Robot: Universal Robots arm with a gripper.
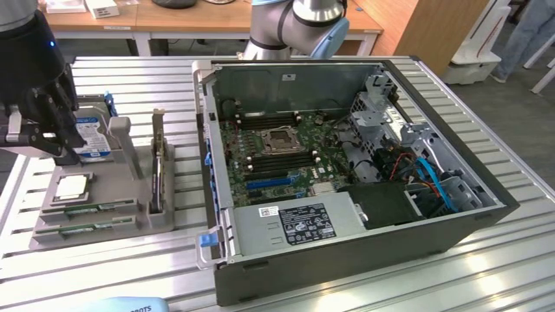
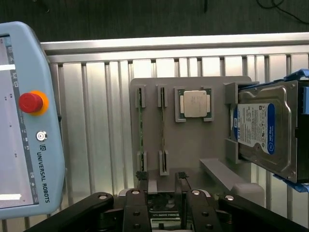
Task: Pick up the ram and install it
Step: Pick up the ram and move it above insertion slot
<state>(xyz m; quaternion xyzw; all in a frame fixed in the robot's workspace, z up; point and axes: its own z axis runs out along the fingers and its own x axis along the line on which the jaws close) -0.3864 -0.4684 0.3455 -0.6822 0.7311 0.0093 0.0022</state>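
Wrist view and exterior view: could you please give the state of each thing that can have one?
tool: open, holding nothing.
ram sticks: both on edge in the holder's slots.
processor: flat in its recess.
hard drive: upright in its bracket.
computer case: on its side, open.

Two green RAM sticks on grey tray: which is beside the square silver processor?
The inner green RAM stick, beside the silver processor; the other stick hugs the grey tray's edge.

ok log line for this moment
gripper: open, empty, above tray | ram: two sticks in tray, not picked | case: open
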